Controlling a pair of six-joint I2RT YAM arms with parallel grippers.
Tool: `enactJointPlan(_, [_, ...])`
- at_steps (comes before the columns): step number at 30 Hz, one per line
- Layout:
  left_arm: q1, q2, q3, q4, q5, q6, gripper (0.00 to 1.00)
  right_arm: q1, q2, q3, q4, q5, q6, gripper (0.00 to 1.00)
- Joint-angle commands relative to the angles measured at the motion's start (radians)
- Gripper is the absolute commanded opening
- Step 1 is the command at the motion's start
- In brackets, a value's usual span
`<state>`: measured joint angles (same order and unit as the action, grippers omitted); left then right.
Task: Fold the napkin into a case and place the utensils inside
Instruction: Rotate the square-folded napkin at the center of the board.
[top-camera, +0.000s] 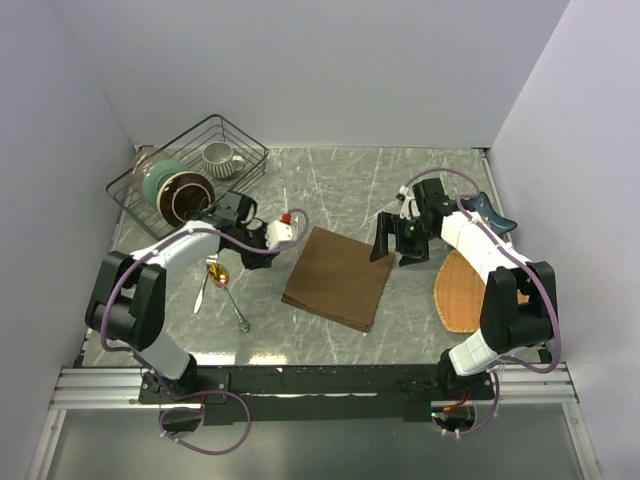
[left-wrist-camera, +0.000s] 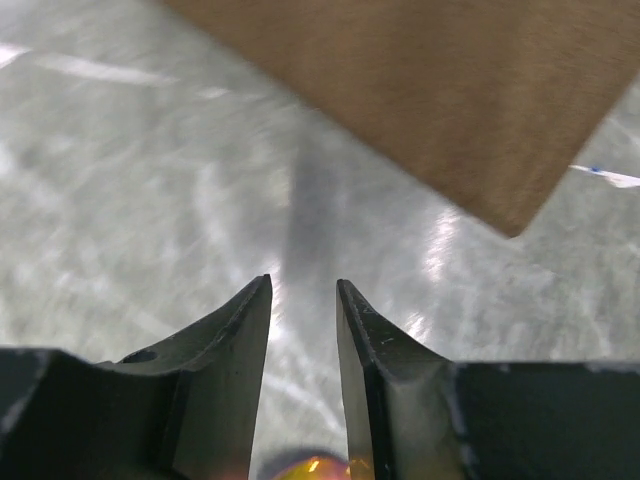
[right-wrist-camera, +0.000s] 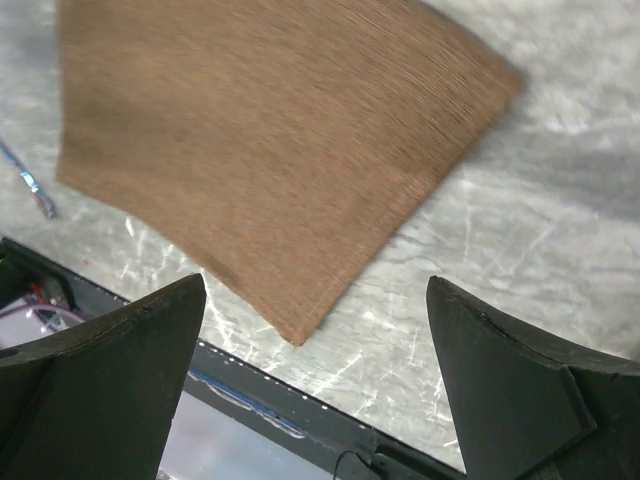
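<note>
The dark-brown napkin (top-camera: 338, 277) lies folded flat in the middle of the table; it also shows in the left wrist view (left-wrist-camera: 440, 90) and the right wrist view (right-wrist-camera: 270, 140). Left of it lie the utensils: a spoon with a gold-orange bowl (top-camera: 219, 272) and a fork (top-camera: 237, 310). My left gripper (top-camera: 268, 260) is over bare table, between the spoon's bowl and the napkin. Its jaws (left-wrist-camera: 304, 282) stand narrow with a gap at the tips, and the gold bowl (left-wrist-camera: 315, 468) shows low between them in the left wrist view; they don't touch it. My right gripper (top-camera: 398, 245) hangs open beside the napkin's right edge, its fingers (right-wrist-camera: 316, 285) wide apart and empty.
A black wire basket (top-camera: 250, 165) at the back left holds a green bowl (top-camera: 158, 180), a brown bowl (top-camera: 188, 198) and a ribbed mug (top-camera: 220, 157). An orange-tan woven mat (top-camera: 462, 292) lies at the right. The table's near edge and rail (right-wrist-camera: 300, 400) run just below the napkin's corner.
</note>
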<state>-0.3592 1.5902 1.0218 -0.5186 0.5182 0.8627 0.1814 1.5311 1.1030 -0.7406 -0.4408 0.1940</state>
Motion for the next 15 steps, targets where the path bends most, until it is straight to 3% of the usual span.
enactJointPlan(1, [-0.067,0.030,-0.028,0.035,0.020,0.127,0.37,-0.003,0.006,-0.015,-0.005,0.063,0.044,0.99])
enactJointPlan(15, [-0.241,0.017,-0.138,0.077,0.063,0.061,0.33,0.003,0.227,0.089,0.046,0.004,0.009,0.98])
